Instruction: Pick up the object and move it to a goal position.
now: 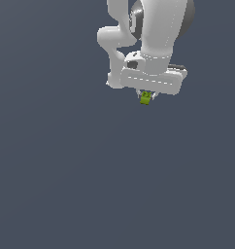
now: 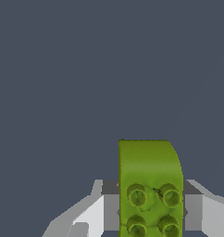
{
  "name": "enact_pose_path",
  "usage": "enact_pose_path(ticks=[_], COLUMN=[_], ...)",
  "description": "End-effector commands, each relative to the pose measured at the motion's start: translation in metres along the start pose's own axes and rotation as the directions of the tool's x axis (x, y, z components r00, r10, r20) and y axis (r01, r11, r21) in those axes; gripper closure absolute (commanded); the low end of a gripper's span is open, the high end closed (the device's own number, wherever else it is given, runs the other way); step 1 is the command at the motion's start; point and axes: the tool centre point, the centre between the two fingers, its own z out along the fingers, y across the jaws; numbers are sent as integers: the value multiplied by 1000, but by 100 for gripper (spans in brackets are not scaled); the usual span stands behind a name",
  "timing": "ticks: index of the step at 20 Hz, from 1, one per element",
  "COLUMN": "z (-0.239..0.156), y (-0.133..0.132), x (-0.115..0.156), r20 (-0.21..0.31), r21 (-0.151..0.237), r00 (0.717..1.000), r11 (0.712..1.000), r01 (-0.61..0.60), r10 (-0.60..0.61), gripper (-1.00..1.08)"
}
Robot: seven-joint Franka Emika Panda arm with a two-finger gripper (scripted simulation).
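**Q:** Exterior view, where's the green block at?

**Me:** Pinched in my gripper, hanging just under the white hand, up toward the top edge of the dark grey surface, a bit right of middle.

**Q:** Solid grip?

**Me:** Looks it. On the wrist view my fingers are pressed against both sides of the block, four round studs facing the camera.
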Motion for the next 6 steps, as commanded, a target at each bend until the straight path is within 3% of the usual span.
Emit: enact_pose_path(ticks=[1,6], z=[-8,-12], y=[-1,-3], x=[-2,-2], r20=[1,1], r21=[0,0], r00=[1000,1000], r11=[1000,1000], r01=[0,0], r10=[0,0], gripper=[108,108])
